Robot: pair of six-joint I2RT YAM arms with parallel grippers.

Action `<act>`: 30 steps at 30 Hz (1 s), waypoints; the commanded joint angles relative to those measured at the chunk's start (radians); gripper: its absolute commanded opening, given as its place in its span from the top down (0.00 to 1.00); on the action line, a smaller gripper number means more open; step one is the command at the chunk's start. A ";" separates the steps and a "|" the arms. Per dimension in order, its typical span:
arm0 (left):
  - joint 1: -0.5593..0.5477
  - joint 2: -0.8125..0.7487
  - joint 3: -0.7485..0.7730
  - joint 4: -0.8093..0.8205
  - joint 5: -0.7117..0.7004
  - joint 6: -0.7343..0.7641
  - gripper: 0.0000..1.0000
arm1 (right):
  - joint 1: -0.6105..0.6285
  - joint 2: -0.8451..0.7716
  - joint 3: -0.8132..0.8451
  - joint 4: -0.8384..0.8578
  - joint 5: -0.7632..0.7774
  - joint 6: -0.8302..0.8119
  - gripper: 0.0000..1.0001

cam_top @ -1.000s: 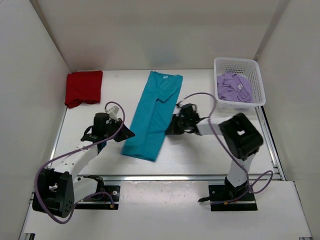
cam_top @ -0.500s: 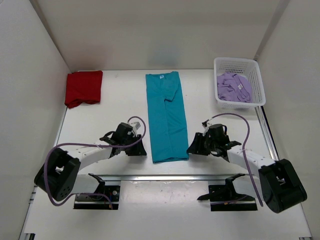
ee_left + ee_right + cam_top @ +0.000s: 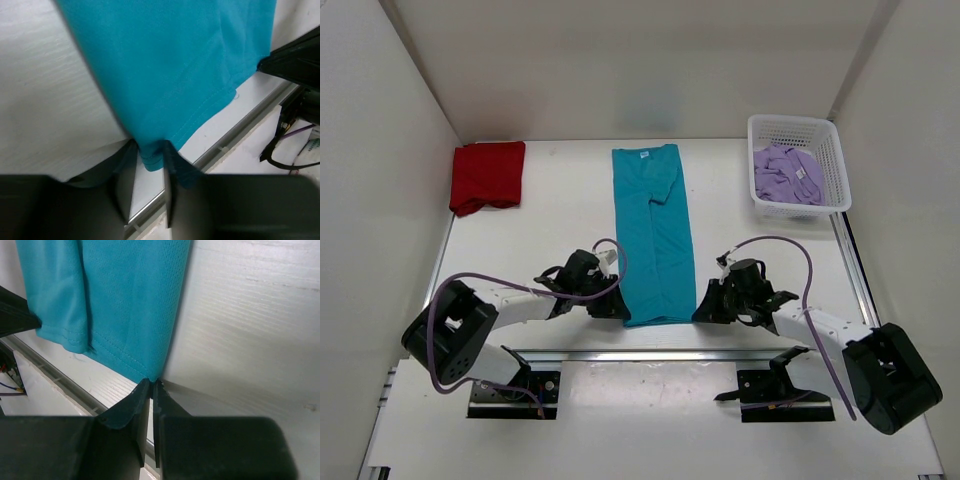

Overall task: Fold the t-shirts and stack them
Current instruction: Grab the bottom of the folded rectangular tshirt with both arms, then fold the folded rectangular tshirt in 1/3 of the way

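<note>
1. Teal knit, finely meshed with a double-stitched hem: the teal t-shirt lay as a long narrow strip running away from both sets of jaws (a sleeve folded in on top).
2. The left gripper stood partly open, one hem corner lying between its fingers.
3. The right gripper had its jaws drawn to a thin slit, the other hem corner touching their tips; no pinch could be confirmed.
4. Far beyond the left jaws sat the dark red t-shirt, folded roughly square.
5. Far beyond the right jaws the lavender t-shirt lay crumpled in a white lattice basket.
6. The table was white with a faint grain, and a metal rail ran just behind the jaws; plain white walls enclosed it.
7. A small white collar label was too small to read.
</note>
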 commanded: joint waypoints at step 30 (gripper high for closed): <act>0.304 -0.049 0.298 -0.165 0.091 -0.048 1.00 | -0.176 0.150 0.483 -0.075 -0.117 -0.150 1.00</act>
